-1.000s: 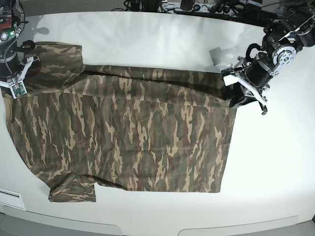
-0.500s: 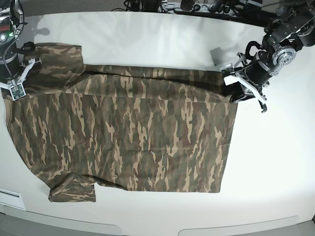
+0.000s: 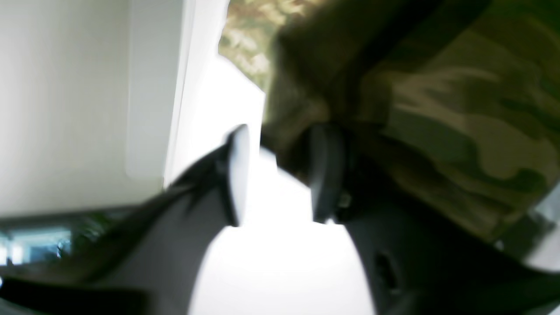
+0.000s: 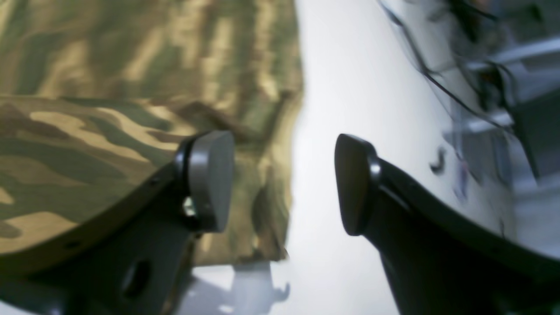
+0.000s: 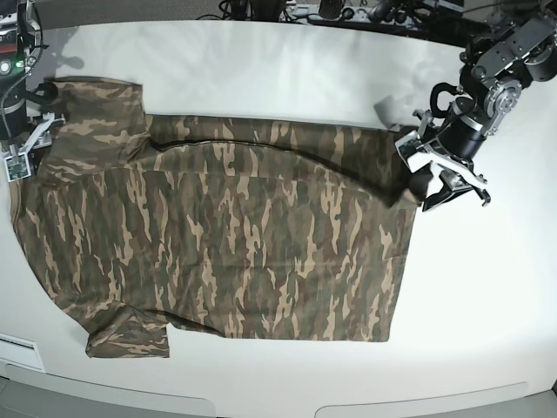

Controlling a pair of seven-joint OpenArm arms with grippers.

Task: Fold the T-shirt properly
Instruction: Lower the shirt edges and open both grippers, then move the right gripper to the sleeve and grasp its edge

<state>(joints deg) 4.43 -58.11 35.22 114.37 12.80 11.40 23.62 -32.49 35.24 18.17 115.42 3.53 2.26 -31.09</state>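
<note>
White counter (image 5: 287,74) carries the T-shirt (image 5: 226,244), camo, spread flat w/ upper part folded over along the far edge. Left gripper (image 5: 446,174) at shirt's right corner, fingers (image 3: 236,175) apart, cloth draped by one pad. Right gripper (image 5: 24,148) at shirt's far left edge, fingers (image 4: 210,179) apart, nothing between.
</note>
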